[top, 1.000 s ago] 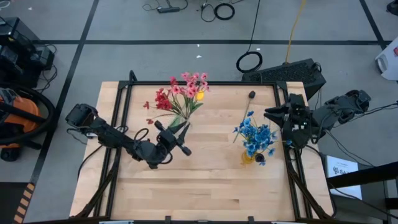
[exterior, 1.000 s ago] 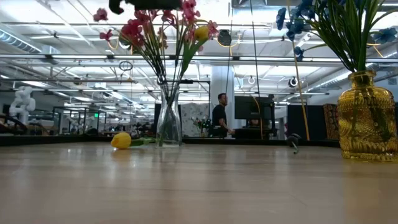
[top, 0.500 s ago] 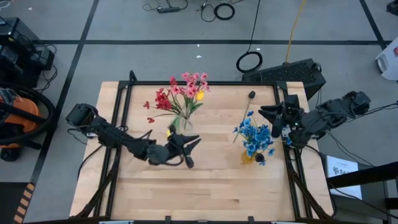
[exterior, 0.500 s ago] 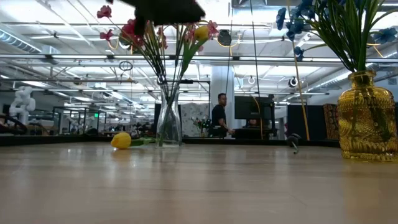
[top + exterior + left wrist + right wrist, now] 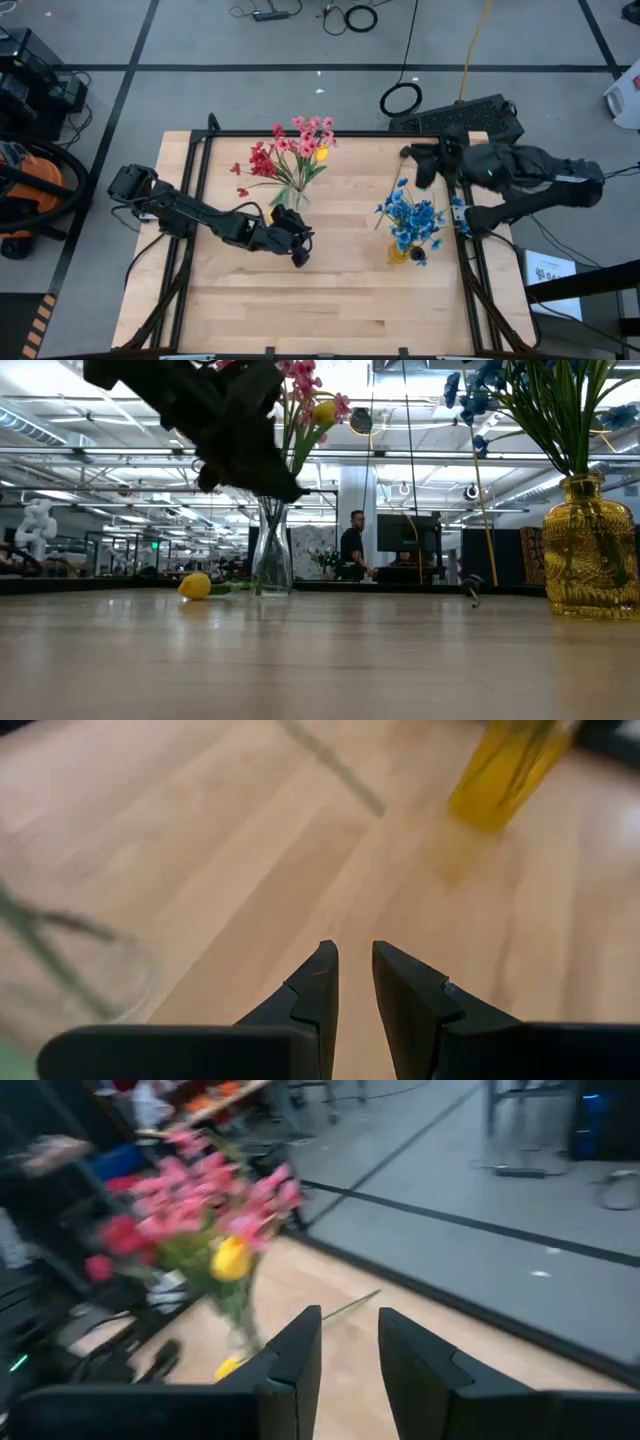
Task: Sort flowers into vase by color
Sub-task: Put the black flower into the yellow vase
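Observation:
A clear vase (image 5: pixel 290 199) (image 5: pixel 271 556) on the far middle of the table holds red, pink and one yellow flower (image 5: pixel 222 1240). A yellow glass vase (image 5: pixel 398 253) (image 5: pixel 590 550) (image 5: pixel 505 768) holds blue clusters (image 5: pixel 412 220). One yellow bud (image 5: pixel 272 212) (image 5: pixel 195 586) lies flat beside the clear vase's foot. A dark bud (image 5: pixel 405 152) on a long stem (image 5: pixel 350 1305) lies on the table near the far right. My left gripper (image 5: pixel 298 250) (image 5: pixel 355 970) hangs just near-side of the clear vase, open by a narrow gap, holding nothing. My right gripper (image 5: pixel 418 165) (image 5: pixel 350 1330) hovers beside the dark bud, open and empty.
A black frame (image 5: pixel 200 150) runs along the table's edges. Bare wood (image 5: pixel 330 300) fills the near half of the table. Beyond the far edge lie cables and a large black box; a person stands far back in the room (image 5: pixel 352 545).
My left gripper has come down lower in front of the clear vase. My right gripper has swung toward the far edge and leftward, ending next to the dark bud. No flower has moved.

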{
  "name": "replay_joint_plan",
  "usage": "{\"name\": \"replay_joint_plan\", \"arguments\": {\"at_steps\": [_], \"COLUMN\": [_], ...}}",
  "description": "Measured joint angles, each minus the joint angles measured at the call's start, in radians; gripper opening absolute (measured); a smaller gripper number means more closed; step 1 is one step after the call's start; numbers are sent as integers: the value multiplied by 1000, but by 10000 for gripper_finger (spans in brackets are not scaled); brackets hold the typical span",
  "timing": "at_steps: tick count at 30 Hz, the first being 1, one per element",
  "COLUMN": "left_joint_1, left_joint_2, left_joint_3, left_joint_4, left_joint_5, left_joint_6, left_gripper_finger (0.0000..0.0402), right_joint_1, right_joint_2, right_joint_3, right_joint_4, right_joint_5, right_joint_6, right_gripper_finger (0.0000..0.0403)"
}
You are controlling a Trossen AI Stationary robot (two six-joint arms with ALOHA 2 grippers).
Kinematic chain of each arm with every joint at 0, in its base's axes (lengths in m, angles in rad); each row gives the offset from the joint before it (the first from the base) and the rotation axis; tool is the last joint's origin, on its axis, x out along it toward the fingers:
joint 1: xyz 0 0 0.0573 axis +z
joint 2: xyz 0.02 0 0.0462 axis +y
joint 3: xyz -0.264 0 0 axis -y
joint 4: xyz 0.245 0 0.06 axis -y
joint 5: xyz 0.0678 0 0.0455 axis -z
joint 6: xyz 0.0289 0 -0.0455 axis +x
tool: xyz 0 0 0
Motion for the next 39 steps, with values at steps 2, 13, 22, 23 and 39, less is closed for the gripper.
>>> {"name": "replay_joint_plan", "arguments": {"at_steps": [2,13,22,23,39], "left_joint_1": [0,21,15,15,19], "left_joint_2": [0,0,-16,-25,-209], "left_joint_3": [0,-89,-211,-225,-494], "left_joint_4": [-58,-86,16,14,188], "left_joint_5": [2,124,232,234,248], "left_joint_6": [-1,52,61,61,79], "left_gripper_finger": [72,72,72,72,72], "right_joint_1": [-88,-542,-779,-791,-851], "right_joint_2": [48,285,450,469,650], "right_joint_3": [54,126,127,127,-77], "right_joint_4": [-33,-204,-227,-231,-210], "right_joint_5": [-47,-359,-571,-572,-623], "right_joint_6": [-32,-17,30,39,222], "right_gripper_finger": [83,53,80,86,187]}}
